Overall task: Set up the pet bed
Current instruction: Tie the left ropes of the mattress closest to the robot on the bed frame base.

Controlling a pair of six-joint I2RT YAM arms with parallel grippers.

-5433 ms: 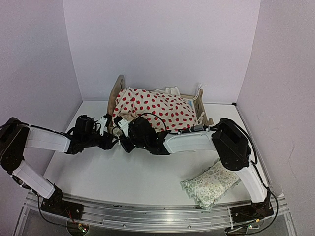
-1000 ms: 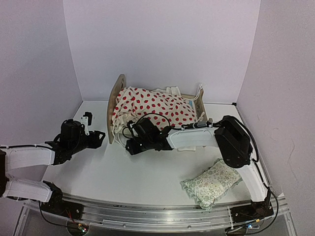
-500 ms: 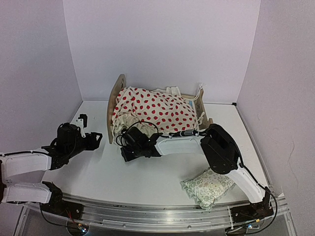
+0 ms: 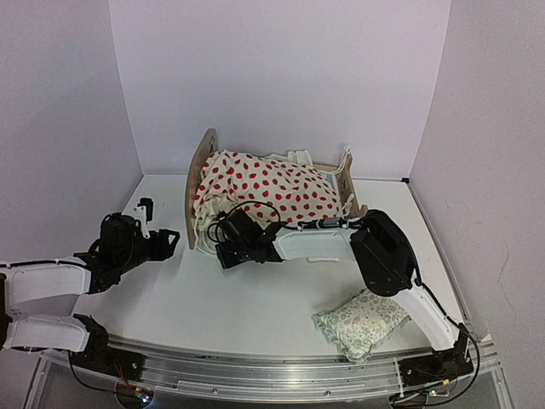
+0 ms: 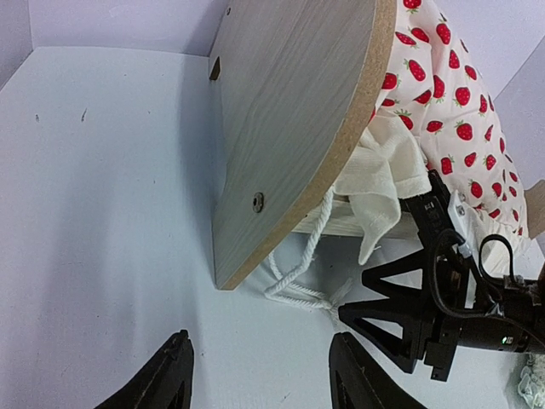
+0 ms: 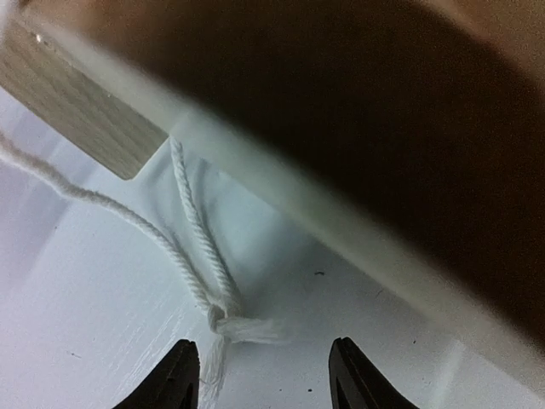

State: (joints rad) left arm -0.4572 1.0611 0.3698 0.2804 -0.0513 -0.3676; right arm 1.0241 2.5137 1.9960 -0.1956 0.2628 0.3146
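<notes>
Logged pet bed (image 4: 202,166) at back centre of table (image 4: 255,298) under red-dotted cushion (image 4: 272,187), left gripper (image 5: 260,375) parted, empty, just left of it, right gripper (image 6: 264,375) parted, empty, above white cord (image 6: 200,281).

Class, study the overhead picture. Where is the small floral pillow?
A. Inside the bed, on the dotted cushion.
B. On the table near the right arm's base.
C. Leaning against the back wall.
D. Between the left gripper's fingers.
B: the floral pillow lies on the table near the right arm's base, apart from the bed.
</notes>
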